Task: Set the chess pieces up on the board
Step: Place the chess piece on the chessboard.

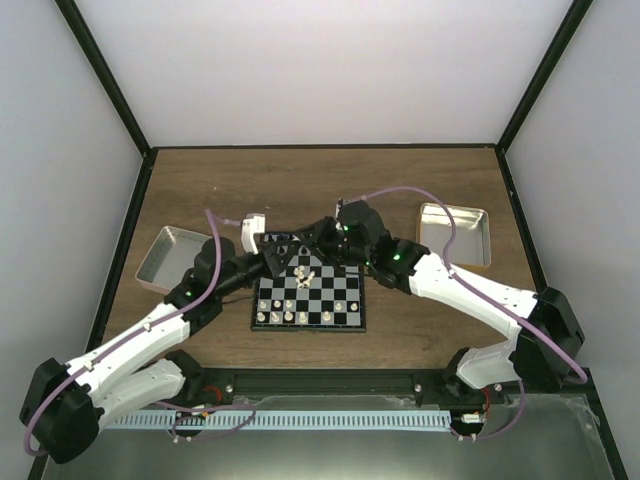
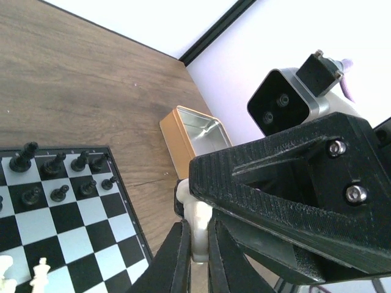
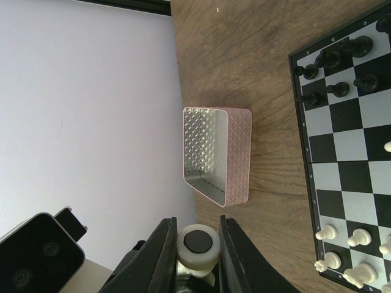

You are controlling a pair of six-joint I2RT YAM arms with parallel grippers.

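The board (image 1: 340, 296) lies at mid table, also in the left wrist view (image 2: 61, 226) and right wrist view (image 3: 354, 159). Black pieces (image 2: 55, 165) (image 3: 333, 61) stand on its far rows. White pieces (image 1: 290, 315) (image 3: 360, 238) stand on its near rows. Both grippers meet above the board's far edge on one white chess piece (image 1: 302, 271). My left gripper (image 1: 288, 262) (image 2: 195, 231) is shut on its body (image 2: 199, 217). My right gripper (image 1: 320, 254) (image 3: 198, 235) has its jaws against the piece's round base (image 3: 197, 244).
A silver tin tray (image 1: 165, 258) (image 3: 217, 155) sits left of the board. A gold-rimmed tin (image 1: 455, 235) (image 2: 192, 137) sits at the right. Black frame posts and white walls bound the table.
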